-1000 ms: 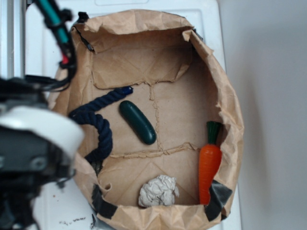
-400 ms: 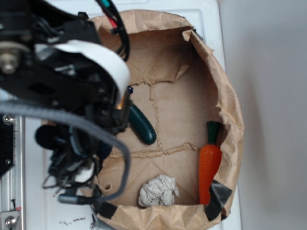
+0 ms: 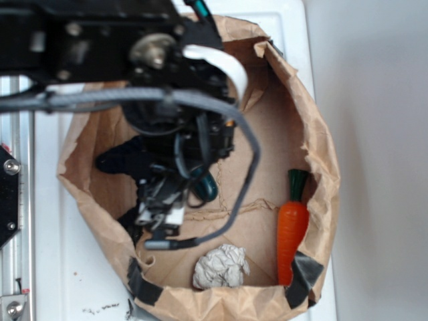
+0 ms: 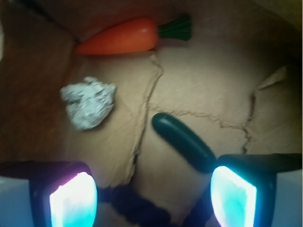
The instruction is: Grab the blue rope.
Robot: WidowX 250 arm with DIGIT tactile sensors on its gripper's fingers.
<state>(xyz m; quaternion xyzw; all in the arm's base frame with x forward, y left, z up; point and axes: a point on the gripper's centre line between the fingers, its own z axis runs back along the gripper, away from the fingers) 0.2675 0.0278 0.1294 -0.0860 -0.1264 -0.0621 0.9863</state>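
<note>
The blue rope (image 3: 119,160) lies at the left of the brown paper bag (image 3: 321,154); only a dark navy bend shows beside the arm. In the wrist view the rope (image 4: 142,205) runs across the bottom, between and below my fingers. My gripper (image 4: 152,194) is open and empty, with glowing pads (image 4: 73,198) wide apart above the rope. In the exterior view the gripper (image 3: 175,200) is mostly hidden under the arm, over the bag's left-middle. The rope's capped end is hidden.
A smooth dark green cucumber toy (image 4: 182,141) lies just beyond my right finger; its tip shows in the exterior view (image 3: 206,187). An orange carrot (image 3: 292,227) lies by the right wall. A crumpled foil ball (image 3: 221,266) sits near the front wall.
My arm has swung from the left edge to over the bag's left-middle, now covering most of the rope and the cucumber toy. The objects have not moved.
</note>
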